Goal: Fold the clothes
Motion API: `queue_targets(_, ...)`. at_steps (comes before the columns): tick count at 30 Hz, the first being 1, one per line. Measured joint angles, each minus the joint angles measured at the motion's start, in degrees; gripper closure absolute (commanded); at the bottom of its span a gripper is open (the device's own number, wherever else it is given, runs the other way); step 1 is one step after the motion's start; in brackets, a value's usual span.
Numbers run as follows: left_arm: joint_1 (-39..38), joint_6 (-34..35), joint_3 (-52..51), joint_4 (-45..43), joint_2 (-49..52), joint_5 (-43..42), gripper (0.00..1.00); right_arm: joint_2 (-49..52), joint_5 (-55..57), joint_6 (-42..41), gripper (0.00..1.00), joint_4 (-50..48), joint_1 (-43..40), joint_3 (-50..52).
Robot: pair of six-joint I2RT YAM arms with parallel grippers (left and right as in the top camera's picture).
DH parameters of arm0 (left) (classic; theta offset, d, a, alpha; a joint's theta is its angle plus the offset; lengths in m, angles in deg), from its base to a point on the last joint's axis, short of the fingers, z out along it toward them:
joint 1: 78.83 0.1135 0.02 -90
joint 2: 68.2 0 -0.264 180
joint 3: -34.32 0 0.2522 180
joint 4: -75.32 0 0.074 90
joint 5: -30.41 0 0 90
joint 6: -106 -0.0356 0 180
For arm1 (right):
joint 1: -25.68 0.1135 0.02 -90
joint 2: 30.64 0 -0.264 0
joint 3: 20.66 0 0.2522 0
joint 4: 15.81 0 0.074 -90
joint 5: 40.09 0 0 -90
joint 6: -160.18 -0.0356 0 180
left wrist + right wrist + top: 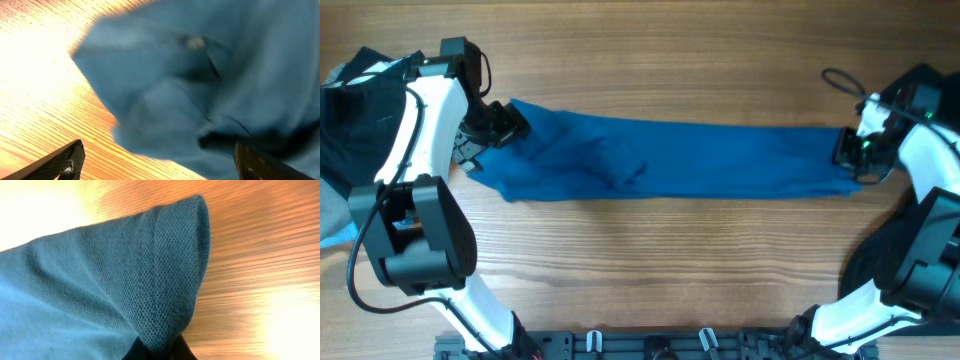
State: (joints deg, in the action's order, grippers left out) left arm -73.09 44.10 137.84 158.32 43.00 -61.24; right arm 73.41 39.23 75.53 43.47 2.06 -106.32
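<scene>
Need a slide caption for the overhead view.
Royal-blue fabric shirt stretched across the wooden table, right gripper pinching one end, left gripper open at the other.

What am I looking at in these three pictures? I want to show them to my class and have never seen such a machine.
These are two robot arms at a wooden table, filmed from above and from a small camera on each wrist. A long blue shirt lies stretched across the table, and dark clothes sit at the far left edge.

In the overhead picture the left claw is at one end of the shirt and the right claw at the other.

The left wrist picture shows that claw's two fingers spread wide, with the cloth between them but not pinched. The right wrist picture shows the shirt's ribbed hem close up, pinched in the shut right claw at the bottom edge.
</scene>
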Motion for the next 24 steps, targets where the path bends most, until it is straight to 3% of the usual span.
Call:
queue_targets(7,0.0,0.0,0.0,0.0,0.0,0.0,0.04,0.0,5.5,-2.7,0.96,7.3,0.4,-11.2)
queue_targets(12,0.0,0.0,0.0,0.1,0.0,0.0,0.05,0.0,6.1,-5.4,0.96,10.9,4.3,-13.3)
queue_targets(24,0.0,0.0,0.0,0.7,0.0,0.0,0.04,0.0,1.2,-16.7,0.96,6.3,25.8,-13.3)
